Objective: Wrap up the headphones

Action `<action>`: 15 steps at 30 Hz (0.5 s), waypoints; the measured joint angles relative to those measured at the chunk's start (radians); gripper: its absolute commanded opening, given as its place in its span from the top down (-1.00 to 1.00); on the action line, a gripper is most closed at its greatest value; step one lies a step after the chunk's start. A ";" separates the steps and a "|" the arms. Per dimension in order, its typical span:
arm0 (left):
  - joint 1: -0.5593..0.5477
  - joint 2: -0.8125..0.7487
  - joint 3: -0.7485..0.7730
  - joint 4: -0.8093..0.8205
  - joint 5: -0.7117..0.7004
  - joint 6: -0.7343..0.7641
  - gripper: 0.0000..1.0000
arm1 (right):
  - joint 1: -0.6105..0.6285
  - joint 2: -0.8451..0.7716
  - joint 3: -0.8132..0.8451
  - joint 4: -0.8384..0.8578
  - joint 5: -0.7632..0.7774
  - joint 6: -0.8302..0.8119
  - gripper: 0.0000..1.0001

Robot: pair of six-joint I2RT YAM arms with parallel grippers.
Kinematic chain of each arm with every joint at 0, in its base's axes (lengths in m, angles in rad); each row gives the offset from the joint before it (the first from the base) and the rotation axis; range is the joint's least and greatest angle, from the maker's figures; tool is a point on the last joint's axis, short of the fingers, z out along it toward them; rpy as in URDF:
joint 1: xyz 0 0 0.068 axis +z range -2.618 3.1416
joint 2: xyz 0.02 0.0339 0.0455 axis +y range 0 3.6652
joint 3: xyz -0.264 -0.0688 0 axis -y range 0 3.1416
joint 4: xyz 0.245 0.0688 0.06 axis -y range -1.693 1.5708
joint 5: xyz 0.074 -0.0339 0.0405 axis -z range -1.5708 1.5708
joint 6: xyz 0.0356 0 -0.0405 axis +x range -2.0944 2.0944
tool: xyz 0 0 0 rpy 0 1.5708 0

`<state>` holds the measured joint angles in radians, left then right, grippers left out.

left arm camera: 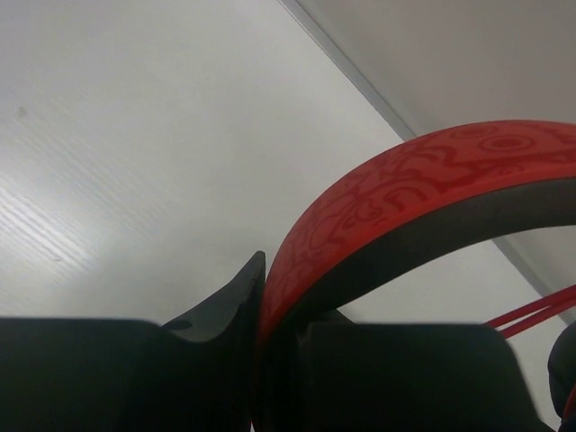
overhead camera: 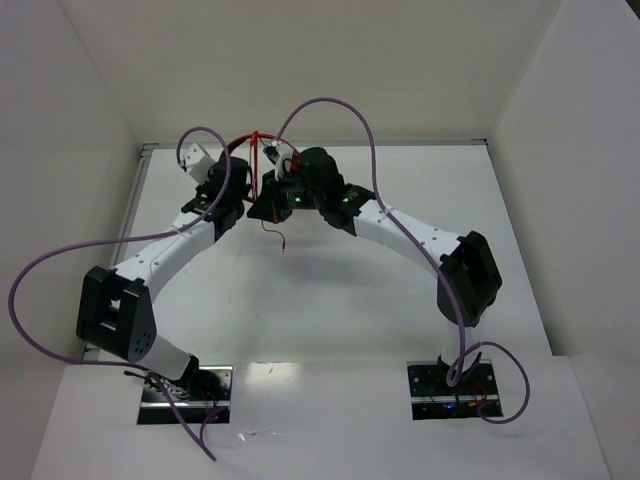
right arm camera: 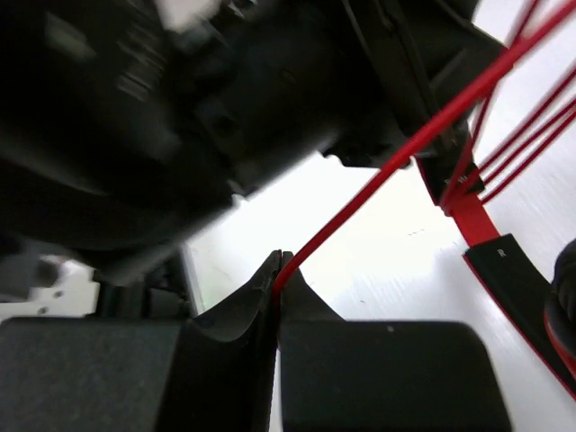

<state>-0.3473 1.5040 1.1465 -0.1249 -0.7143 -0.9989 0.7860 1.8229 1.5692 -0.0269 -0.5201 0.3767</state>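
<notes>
Headphones [overhead camera: 262, 143] held between 2 arms at the far side of the table [overhead camera: 400, 300].
Top: loose cord [overhead camera: 277, 234] end dangles. Left wrist: left gripper [left arm camera: 261, 283] clamped on the red patterned headband [left arm camera: 423, 180]. Right wrist: right gripper [right arm camera: 277, 270] pinched on the taut cord.

Headband [left arm camera: 396, 193]: red patterned plastic, slight sheen; matt black lining.
Cord [right arm camera: 360, 202]: smooth red plastic.
Table [left arm camera: 117, 126]: white, faintly ribbed, matt.
Fingers [left arm camera: 225, 306]: matt black plastic.
</notes>
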 measured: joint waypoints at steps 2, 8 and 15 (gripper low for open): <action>0.005 0.007 0.023 -0.007 0.049 -0.036 1.00 | 0.005 0.007 0.003 -0.025 0.046 -0.024 0.97; 0.012 0.030 0.122 -0.031 0.159 -0.184 1.00 | 0.004 -0.003 0.005 -0.024 0.219 -0.079 0.97; 0.012 0.045 0.185 -0.055 0.249 -0.314 1.00 | 0.006 -0.054 -0.063 0.068 0.365 -0.104 0.97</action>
<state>-0.3355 1.5494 1.3315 -0.1802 -0.4652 -1.3128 0.7918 1.7687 1.5063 0.0406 -0.1551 0.2726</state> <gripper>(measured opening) 0.186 0.020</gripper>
